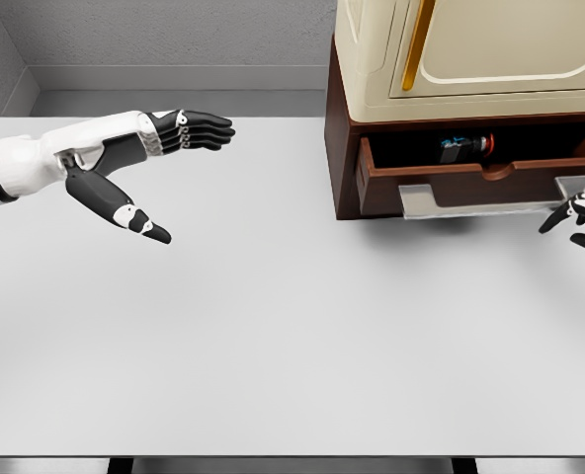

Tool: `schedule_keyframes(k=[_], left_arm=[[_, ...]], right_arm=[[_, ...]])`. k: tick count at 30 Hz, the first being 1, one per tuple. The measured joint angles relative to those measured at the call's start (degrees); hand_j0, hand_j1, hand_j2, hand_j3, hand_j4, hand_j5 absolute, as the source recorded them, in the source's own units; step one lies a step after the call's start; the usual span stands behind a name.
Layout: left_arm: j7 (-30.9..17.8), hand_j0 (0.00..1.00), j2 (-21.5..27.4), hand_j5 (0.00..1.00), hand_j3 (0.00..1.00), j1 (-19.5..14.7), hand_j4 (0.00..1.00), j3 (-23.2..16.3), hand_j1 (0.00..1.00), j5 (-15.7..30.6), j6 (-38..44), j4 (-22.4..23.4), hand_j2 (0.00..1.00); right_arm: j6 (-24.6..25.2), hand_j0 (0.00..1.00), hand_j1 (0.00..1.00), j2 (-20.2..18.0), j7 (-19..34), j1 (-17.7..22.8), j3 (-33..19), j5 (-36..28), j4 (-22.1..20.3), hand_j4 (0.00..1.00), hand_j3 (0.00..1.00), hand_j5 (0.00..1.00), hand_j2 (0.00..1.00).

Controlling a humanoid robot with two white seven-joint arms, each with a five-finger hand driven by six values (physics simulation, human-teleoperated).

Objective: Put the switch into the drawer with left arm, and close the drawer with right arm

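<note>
The desk (273,375) is smooth, flat and pale grey, and its near part is bare. Farther in, the left hand (139,163) hangs over the desk's left side. Its fingers (202,128) are black with white bits, held straight and side by side. The thumb points down, away from them, and the hand holds nothing. At the right edge only the tips of the right hand (581,215) show. Its fingers look spread and hold nothing, just beside the shiny grey handle (490,197). That flat handle sits on the front of the brown wooden drawer (470,178), which is pulled out. The switch (463,148), small, dark, with a bit of red, lies inside the drawer. Above sits a cream cabinet (470,49) with a yellow strip. No writing can be read.
</note>
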Motion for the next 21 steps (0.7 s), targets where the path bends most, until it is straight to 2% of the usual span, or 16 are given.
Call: schedule_keyframes(k=[4, 8, 17, 21], left_arm=[[0.0, 1.00, 0.0, 1.00, 1.00, 0.0, 1.00, 0.0, 1.00, 0.0, 0.0, 0.0, 1.00], [0.0, 1.00, 0.0, 1.00, 1.00, 0.0, 1.00, 0.0, 1.00, 0.0, 0.0, 0.1, 1.00], [0.0, 1.00, 0.0, 1.00, 1.00, 0.0, 1.00, 0.1, 1.00, 0.0, 0.0, 0.1, 1.00], [0.0, 1.00, 0.0, 1.00, 1.00, 0.0, 1.00, 0.0, 1.00, 0.0, 0.0, 0.1, 1.00]], right_arm=[[-1.0, 0.57, 0.57, -0.3, 0.5, -3.3, 1.9, 1.8, 0.9, 0.57, 0.57, 0.57, 0.57], [-0.7, 0.57, 0.57, -0.3, 0.3, -6.2, 4.8, 1.0, 2.8, 0.57, 0.57, 0.57, 0.57], [-0.5, 0.57, 0.57, -0.4, 0.3, -7.5, 7.0, 1.0, 4.6, 0.57, 0.57, 0.57, 0.57], [-0.1, 0.57, 0.57, -0.4, 0.1, -10.5, 8.7, 0.3, 5.9, 0.57, 0.57, 0.57, 0.57]])
